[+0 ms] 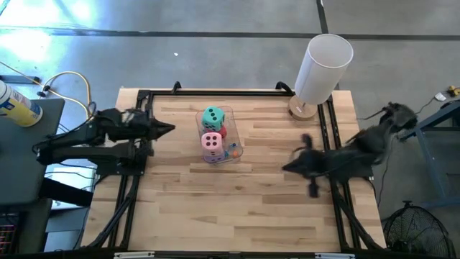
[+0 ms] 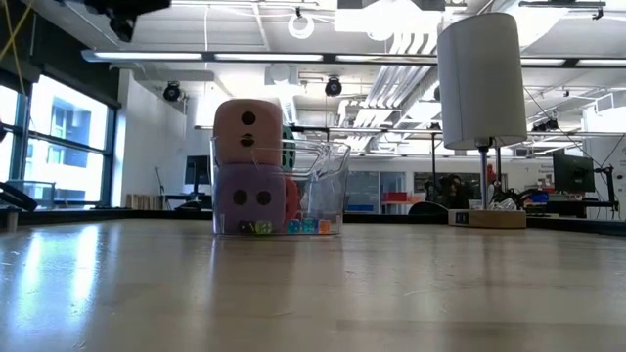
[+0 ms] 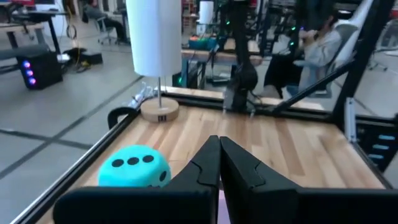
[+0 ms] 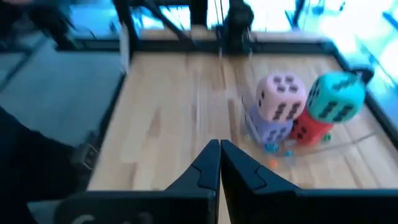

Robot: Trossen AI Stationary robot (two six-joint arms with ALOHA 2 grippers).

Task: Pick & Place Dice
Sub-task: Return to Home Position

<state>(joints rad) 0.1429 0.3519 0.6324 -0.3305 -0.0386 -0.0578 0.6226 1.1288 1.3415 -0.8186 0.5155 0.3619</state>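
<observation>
Four dice sit stacked in a clear container (image 1: pixel 228 147) at the table's middle. The pink die (image 4: pixel 282 96) lies on the purple die (image 4: pixel 269 132), and the teal die (image 4: pixel 336 96) lies on the red die (image 4: pixel 309 130). In the low view the pink die (image 2: pixel 247 129) tops the purple die (image 2: pixel 249 198). My left gripper (image 1: pixel 172 128) is shut, left of the container and apart from it, pointing level at it; the teal die (image 3: pixel 134 167) shows past its fingers. My right gripper (image 1: pixel 285 167) is shut, raised, right of the container, holding nothing.
A white cylinder on a round wooden base (image 1: pixel 323 68) stands at the far right corner. Black rails (image 1: pixel 136 165) run along the table's left and right sides. Small coloured dice (image 2: pixel 308 226) lie in the container's bottom. A person (image 3: pixel 320 46) sits beyond the table.
</observation>
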